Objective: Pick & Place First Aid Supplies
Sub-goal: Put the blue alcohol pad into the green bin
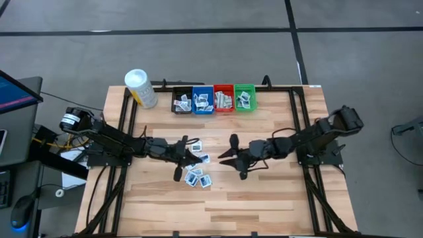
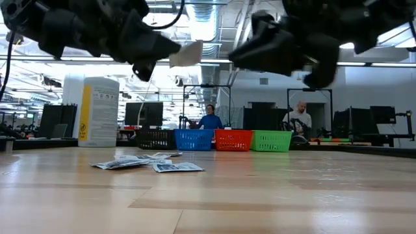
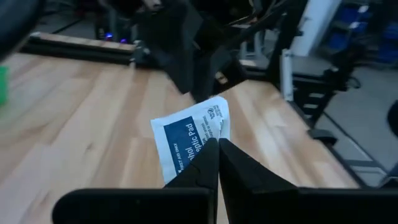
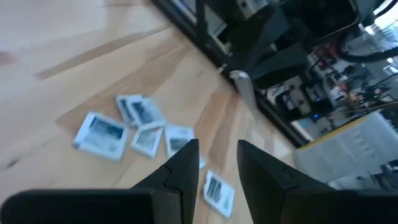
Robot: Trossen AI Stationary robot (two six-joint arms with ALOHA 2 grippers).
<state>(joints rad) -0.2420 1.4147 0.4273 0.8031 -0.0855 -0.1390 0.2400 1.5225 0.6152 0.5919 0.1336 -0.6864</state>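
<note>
I see a small flat white paper packet (image 3: 193,134) with a dark blue printed panel and white lettering. The loose white packets (image 1: 198,177) carry blue or dark marks. The four small plastic bins (image 1: 214,99) run black, blue, red, green (one row). The light wooden table (image 1: 264,198) shows pale plank grain.

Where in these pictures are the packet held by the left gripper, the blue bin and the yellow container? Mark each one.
Packet held by the left gripper (image 3: 189,134): left wrist view, on its blue printed face.
Blue bin (image 2: 194,139): low view, on its front wall.
Yellow container (image 1: 139,88): high view, on its white cap.
</note>
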